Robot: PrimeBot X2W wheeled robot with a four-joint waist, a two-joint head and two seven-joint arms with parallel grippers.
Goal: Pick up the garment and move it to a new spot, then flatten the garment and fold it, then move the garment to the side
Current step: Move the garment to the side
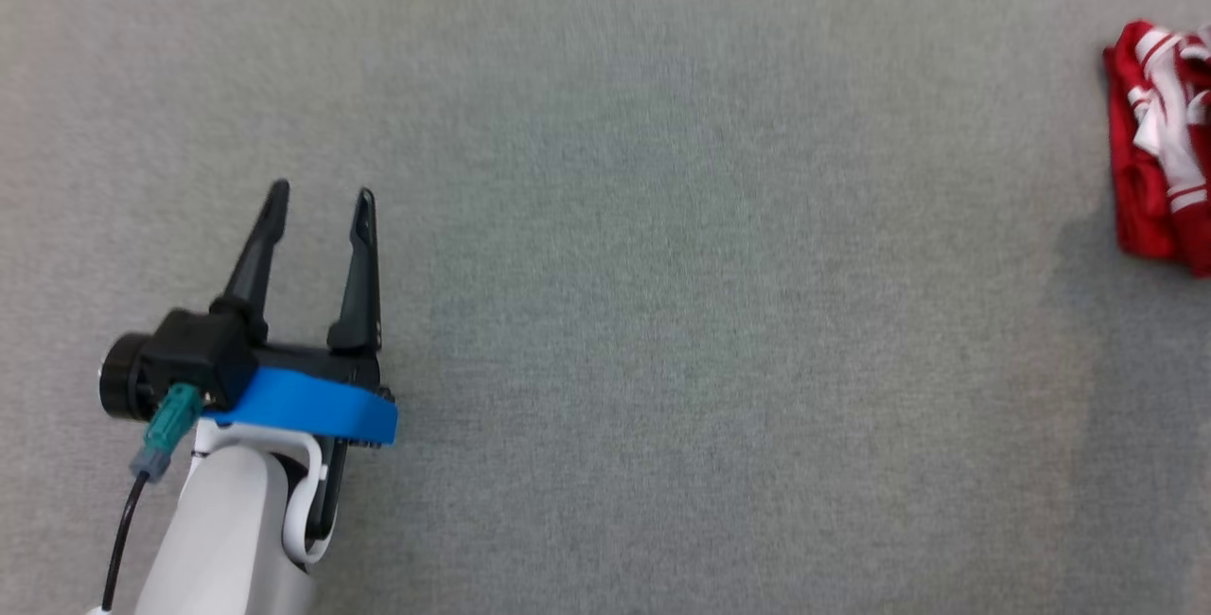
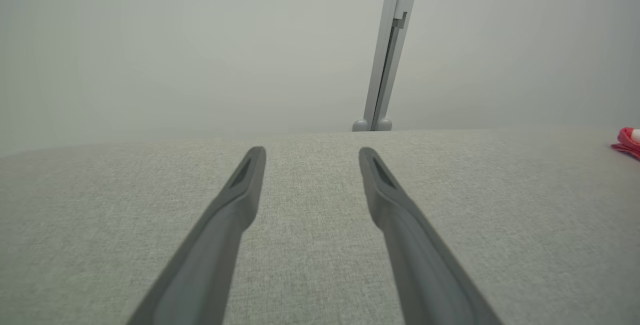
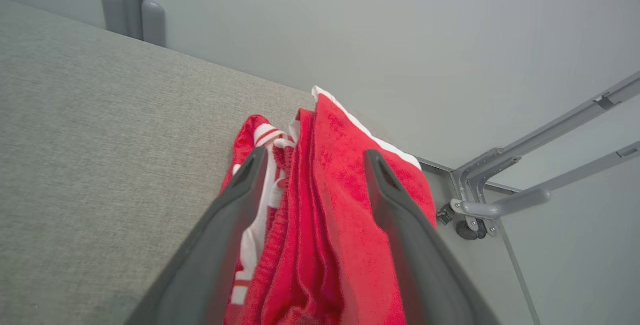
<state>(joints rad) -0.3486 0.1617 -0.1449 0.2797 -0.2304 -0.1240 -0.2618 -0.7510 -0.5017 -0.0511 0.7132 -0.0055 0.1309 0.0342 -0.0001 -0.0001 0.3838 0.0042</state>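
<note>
The garment (image 1: 1159,151) is a red cloth with white stripes, folded into a bundle at the far right of the grey fabric table (image 1: 662,312). A sliver of the garment (image 2: 627,141) shows at the right edge of the left wrist view. My left gripper (image 1: 322,194) hovers open at the lower left, far from it, with nothing between its fingers (image 2: 311,154). My right gripper (image 3: 315,157) stands open just above the garment (image 3: 345,205), its two fingers spread either side of the folds near the table's far corner.
A pale wall runs behind the table. A grey metal post (image 2: 387,65) rises at the table's back edge. Grey frame bars with a bracket (image 3: 500,200) stand just past the corner beside the garment.
</note>
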